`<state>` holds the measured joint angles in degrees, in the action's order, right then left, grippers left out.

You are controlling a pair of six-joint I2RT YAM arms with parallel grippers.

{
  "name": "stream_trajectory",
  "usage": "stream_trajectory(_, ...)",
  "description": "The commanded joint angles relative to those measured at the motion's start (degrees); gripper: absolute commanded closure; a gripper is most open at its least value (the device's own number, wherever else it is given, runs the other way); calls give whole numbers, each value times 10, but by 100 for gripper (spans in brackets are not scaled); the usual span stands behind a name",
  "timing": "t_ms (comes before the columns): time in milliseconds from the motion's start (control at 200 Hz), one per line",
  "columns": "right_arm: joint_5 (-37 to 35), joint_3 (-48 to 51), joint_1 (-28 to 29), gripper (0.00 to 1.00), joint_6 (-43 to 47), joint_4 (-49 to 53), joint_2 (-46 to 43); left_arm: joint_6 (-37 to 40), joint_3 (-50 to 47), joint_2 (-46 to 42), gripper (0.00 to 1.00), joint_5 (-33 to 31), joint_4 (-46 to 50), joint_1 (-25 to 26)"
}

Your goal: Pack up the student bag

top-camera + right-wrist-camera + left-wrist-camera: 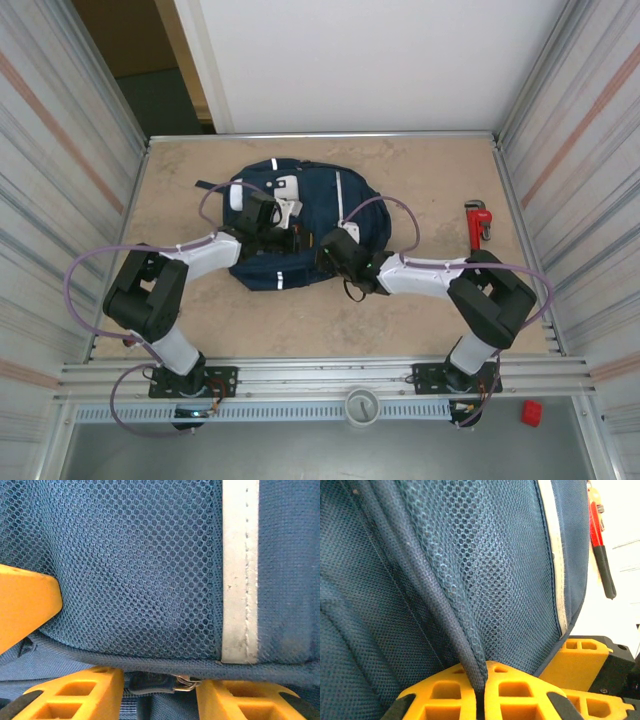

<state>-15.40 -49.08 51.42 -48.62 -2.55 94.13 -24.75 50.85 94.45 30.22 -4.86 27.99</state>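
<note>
Found left gripper [480, 680] nearest the lens, fingers together, clamped on a mesh pocket hem of the student bag [320, 195]. Found right gripper [160, 695] with fingers apart, a metal zipper pull [175, 681] between them. Located bag lying at the tabletop's [300, 320] far middle. Noted red pipe wrench [478, 222] near the right edge, apart from the bag.
</note>
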Motion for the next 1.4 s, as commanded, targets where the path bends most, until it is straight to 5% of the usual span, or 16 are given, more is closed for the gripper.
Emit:
stream_trajectory(0, -10, 3, 8, 69, -11, -21, 16, 10, -8, -15, 100, 32, 0, 2)
stream_trajectory(276, -49, 40, 5, 100, 52, -38, -33, 15, -10, -16, 100, 35, 0, -12)
stream_trajectory(436, -65, 94, -37, 100, 149, -26, -110, 45, -9, -14, 100, 35, 24, -43)
stream_trajectory(601, 37, 139, -120, 100, 204, -53, -175, 66, -7, -11, 100, 32, 42, -54)
stream_trajectory(802, 87, 123, -133, 100, 254, -46, -185, 68, 7, -9, 100, 37, 47, -54)
stream_trajectory(937, 147, 117, -153, 100, 257, -29, -201, 93, 2, -57, 62, 6, 63, -47)
stream_trajectory(1022, 175, 103, -155, 100, 259, -3, -212, 152, -6, -115, 48, -64, 79, -20)
stream_trajectory(1207, 229, 66, -157, 100, 255, 46, -236, 389, -55, -225, 35, -248, 25, 95)
stream_trajectory(1393, 275, 45, -160, 100, 235, 60, -254, 582, -75, -218, 26, -252, -42, 154)
